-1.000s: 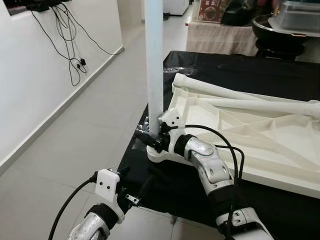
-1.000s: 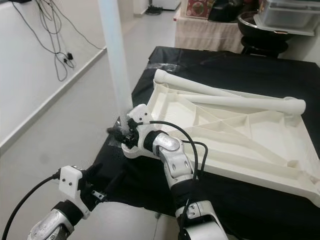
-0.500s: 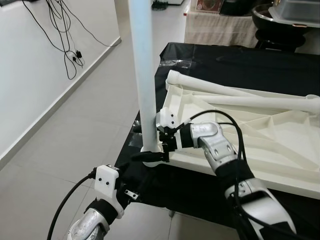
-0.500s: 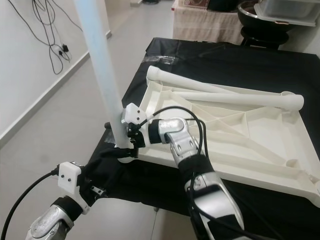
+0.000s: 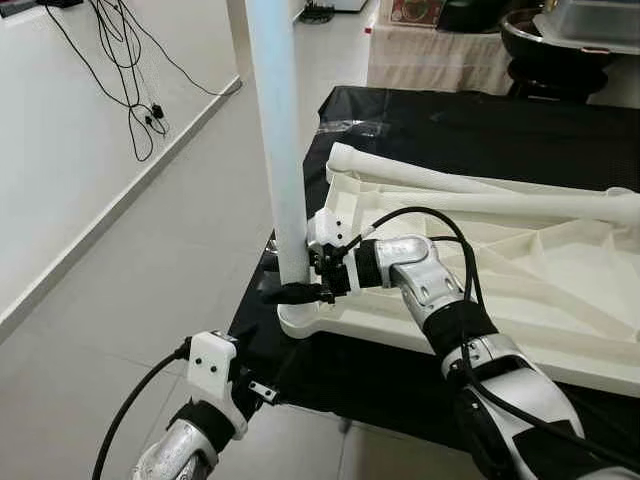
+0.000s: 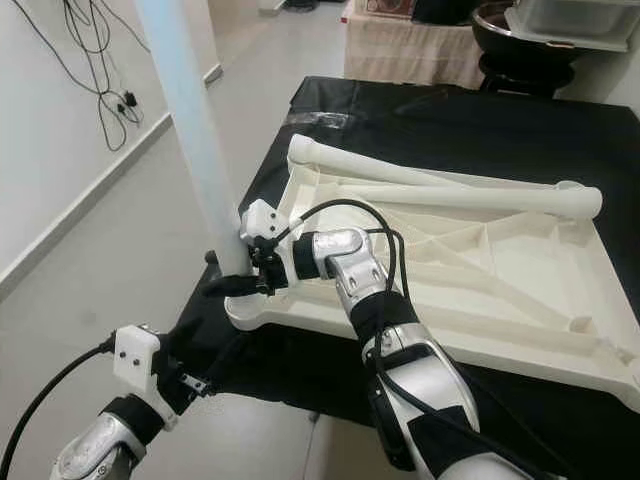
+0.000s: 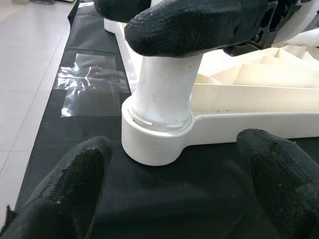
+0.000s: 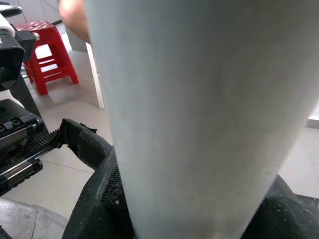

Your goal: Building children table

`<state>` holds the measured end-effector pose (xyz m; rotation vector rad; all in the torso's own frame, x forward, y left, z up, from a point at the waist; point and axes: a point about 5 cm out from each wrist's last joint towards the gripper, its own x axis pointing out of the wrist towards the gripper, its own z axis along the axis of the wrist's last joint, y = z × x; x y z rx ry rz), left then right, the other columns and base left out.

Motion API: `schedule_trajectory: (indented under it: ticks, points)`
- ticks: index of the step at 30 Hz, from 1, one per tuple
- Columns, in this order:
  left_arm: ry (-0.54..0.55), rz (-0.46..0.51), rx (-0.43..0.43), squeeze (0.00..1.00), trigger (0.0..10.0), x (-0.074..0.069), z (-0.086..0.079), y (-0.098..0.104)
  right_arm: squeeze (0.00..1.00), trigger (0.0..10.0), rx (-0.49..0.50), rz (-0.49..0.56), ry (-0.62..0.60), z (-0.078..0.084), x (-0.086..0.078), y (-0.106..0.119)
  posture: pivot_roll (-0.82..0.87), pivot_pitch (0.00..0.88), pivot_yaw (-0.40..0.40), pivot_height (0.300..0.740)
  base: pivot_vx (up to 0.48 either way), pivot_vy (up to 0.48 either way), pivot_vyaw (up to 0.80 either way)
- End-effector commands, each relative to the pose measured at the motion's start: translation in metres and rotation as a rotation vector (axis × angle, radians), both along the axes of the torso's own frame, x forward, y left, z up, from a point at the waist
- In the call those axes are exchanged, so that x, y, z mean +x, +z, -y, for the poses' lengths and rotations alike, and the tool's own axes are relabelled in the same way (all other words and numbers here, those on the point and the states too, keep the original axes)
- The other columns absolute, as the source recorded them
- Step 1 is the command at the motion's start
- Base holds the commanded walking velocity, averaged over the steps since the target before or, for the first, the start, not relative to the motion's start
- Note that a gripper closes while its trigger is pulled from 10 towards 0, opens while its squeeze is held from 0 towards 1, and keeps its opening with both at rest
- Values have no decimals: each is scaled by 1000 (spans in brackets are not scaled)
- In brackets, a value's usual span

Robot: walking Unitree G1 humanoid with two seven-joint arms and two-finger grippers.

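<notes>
Left tool (image 7: 169,194) spread wide, empty, low beside the desk edge | right tool (image 5: 300,290) clamped on the tall smooth white plastic leg tube (image 5: 278,150), standing in the corner socket (image 7: 154,142) of the upturned ribbed white plastic tabletop (image 5: 520,290) on the black-clothed desk (image 5: 450,125) | risk: off-axis push could jam or tip the leg.

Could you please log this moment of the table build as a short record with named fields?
Workpiece: white tabletop, underside up on a black-covered table
Upright leg: white table leg standing in the corner socket
Loose legs: two more white legs lying across the tabletop
Right gripper: right gripper clamped on the upright leg just above the socket
Left gripper: left gripper open, low beside the table edge, aimed at the socket
</notes>
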<state>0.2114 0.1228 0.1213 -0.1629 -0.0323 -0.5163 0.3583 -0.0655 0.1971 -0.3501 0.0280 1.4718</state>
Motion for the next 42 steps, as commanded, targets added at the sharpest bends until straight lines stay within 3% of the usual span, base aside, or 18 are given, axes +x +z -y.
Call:
schedule_trajectory:
  ticks: [1, 4, 5, 6, 7, 8, 9, 10, 13, 15, 17, 20, 21, 24, 25, 28, 33, 42]
  points:
    - [-5, -21, -1, 0, 10000, -2, -1, -2, 0, 0, -42, -18, -97, 21, -3, -22, 60, 186, 21, 740, 0, 0, 0]
    - [-8, -22, -3, 0, 10000, -3, -1, -1, 0, 0, -52, -8, -175, 33, -4, -28, 57, 189, 19, 740, 0, 0, 0]
    - [-9, -22, -5, 0, 10000, -3, -2, -1, 0, 0, -22, -19, -326, 42, -7, -37, 50, 197, -1, 740, 0, 0, 0]
    - [-7, -21, -5, 0, 10000, -4, -2, -1, 0, 0, 97, -2, -733, 50, -8, -46, 57, 199, -18, 740, 0, 0, 0]
    - [-7, -21, -5, 0, 10000, -4, -2, -1, 0, 0, 97, -2, -733, 50, -8, -46, 57, 199, -18, 740, 0, 0, 0]
    - [-4, -19, -6, 0, 10000, -3, -4, 1, 0, 0, 138, -64, -1086, 66, -25, -62, 65, 221, -6, 740, 0, 0, 0]
    - [-4, -19, -6, 0, 10000, -3, -4, 1, 0, 0, 138, -64, -1086, 66, -25, -62, 65, 221, -6, 740, 0, 0, 0]
    - [1, -17, -7, 0, 10000, -2, -6, 1, 0, 0, 87, -102, -1194, 70, -51, -79, 31, 227, 22, 740, 0, 0, 0]
    - [7, -21, -17, 0, 10000, -1, -7, 1, 0, 0, 68, -87, -1211, 70, -61, -79, 18, 195, 25, 740, 0, 0, 0]
    - [2, -23, -19, 0, 10000, 1, -8, 0, 0, 0, 57, -65, -1141, 63, -61, -77, 26, 195, 19, 740, 0, 0, 0]
    - [-22, -18, -1, 0, 10000, 5, -5, 0, 0, 0, 48, -40, -1050, 47, -47, -72, 32, 172, 13, 740, 0, 0, 0]
    - [-25, -15, 6, 0, 10000, 6, -5, -1, 0, 0, 43, -38, -1032, 43, -43, -72, 32, 172, 13, 740, 0, 0, 0]
    - [-12, -11, 9, 0, 10000, 7, -5, -1, 0, 10000, 62, -24, -1021, 37, -39, -67, 36, 166, 13, 740, 0, 0, 0]
    - [0, -8, 11, 0, 10000, 8, -6, -1, 0, 10000, 95, -20, -1001, 33, -37, -63, 40, 158, 7, 740, 0, 0, 0]
    - [6, -8, 17, 0, 10000, 9, -6, -1, 1000, 10000, 137, -28, -1004, 28, -40, -58, 42, 156, 5, 740, 0, 0, 0]
    - [18, -13, 46, 0, 10000, 10, -8, -2, 1000, 10000, 212, -10, -1038, 28, -52, -50, 38, 148, 11, 740, 0, 0, 0]
    - [37, -14, 63, 0, 10000, 11, -10, -2, 1000, 10000, 245, -22, -1043, 32, -58, -50, 33, 147, 14, 740, 0, 0, 0]
    - [171, -2, 136, 0, 10000, 19, -22, -5, 988, 10000, 343, -36, -953, 50, -83, -55, 5, 120, 27, 740, 0, 0, 0]
